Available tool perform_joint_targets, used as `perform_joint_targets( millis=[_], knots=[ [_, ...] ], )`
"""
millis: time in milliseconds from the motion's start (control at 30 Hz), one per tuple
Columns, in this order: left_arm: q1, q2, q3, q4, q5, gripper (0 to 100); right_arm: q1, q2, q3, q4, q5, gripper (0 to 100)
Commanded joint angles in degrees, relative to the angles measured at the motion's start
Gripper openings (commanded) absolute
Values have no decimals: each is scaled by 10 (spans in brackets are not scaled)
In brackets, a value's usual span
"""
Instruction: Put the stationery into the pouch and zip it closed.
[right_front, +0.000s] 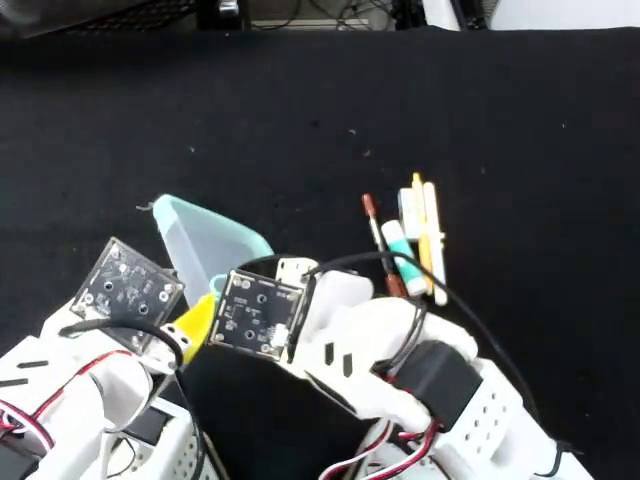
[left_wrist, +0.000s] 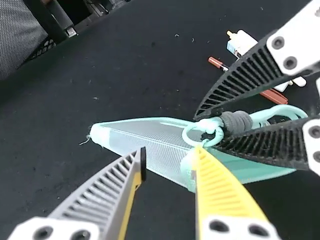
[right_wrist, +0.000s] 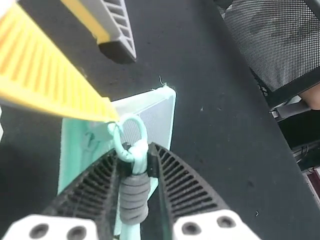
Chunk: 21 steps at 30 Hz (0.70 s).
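Note:
The teal mesh pouch (right_front: 205, 240) (left_wrist: 150, 140) (right_wrist: 155, 115) lies flat on the black table. My right gripper (right_wrist: 135, 150) (left_wrist: 210, 129), with black ribbed fingers, is shut on the zipper pull (right_wrist: 134, 192) (left_wrist: 235, 120), a teal cord with a grey knot behind a teal ring (left_wrist: 192, 135). My left gripper (left_wrist: 170, 157) (right_wrist: 115, 82) stands open over the pouch's near edge. Its yellow finger (right_front: 195, 320) touches the pouch beside the ring; its grey finger is off the pouch. The stationery (right_front: 410, 245) lies to the right of the pouch: a brown pen (right_front: 380, 245) (left_wrist: 220, 64), a yellow pencil (right_front: 428, 235) and white pieces (left_wrist: 242, 40).
Both arm bodies crowd the front edge of the table (right_front: 300, 100), whose black top stretches back and to the sides. A mesh chair (right_wrist: 280, 45) stands beyond the table's edge.

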Motion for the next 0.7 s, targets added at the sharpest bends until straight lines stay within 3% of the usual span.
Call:
perform_joint_targets(
  millis=[0, 167, 667],
  knots=[
    [8, -4, 3, 6, 3, 175, -1, -5, -22, 3, 2, 12],
    [8, -6, -7, 7, 6, 176, 33, -5, -22, 1, 2, 12],
    [12, -31, -34, 5, 7, 177, 35, -1, -22, -25, 3, 12]
  ],
)
